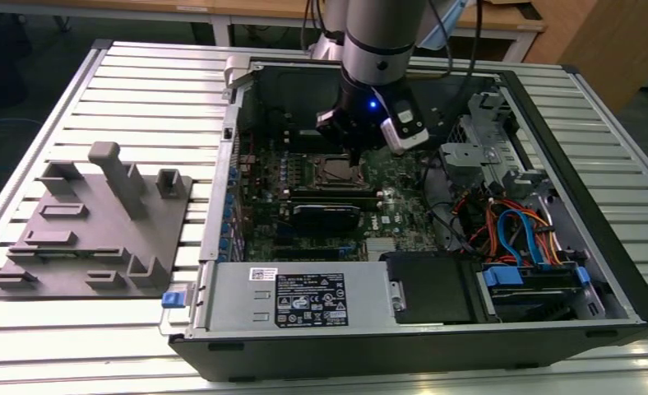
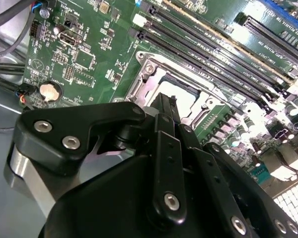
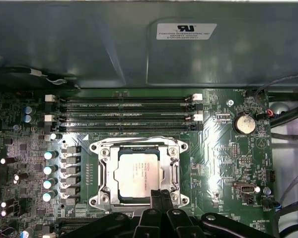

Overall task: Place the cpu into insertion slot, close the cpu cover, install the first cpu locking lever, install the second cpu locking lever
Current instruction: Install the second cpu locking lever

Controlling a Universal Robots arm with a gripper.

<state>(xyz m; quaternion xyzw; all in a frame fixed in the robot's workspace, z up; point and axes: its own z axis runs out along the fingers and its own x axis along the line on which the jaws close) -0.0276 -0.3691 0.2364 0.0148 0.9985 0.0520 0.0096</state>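
Observation:
The cpu [image 3: 139, 173], a square chip with a silver-grey top, lies inside the insertion slot [image 3: 96, 147] on the green motherboard. The cpu cover [image 3: 105, 173], a silvery frame plate, lies flat around the chip's edges. My gripper [image 3: 161, 193] hangs just above the socket's near edge with its black fingers pressed together and nothing between them. In the second wrist view the gripper [image 2: 164, 98] points down at the socket frame [image 2: 144, 82], and part of the cpu [image 2: 184, 101] shows past it. In the exterior view the gripper [image 1: 352, 146] stands over the cpu [image 1: 333, 170] inside the open computer case.
Long black memory slots [image 3: 129, 106] run beside the socket, and a coin battery [image 3: 244, 123] sits further along the board. The case wall [image 3: 89, 44] rises behind them. A grey fixture plate [image 1: 94, 222] lies at the exterior view's left. Coloured cables [image 1: 521, 230] fill the case's right side.

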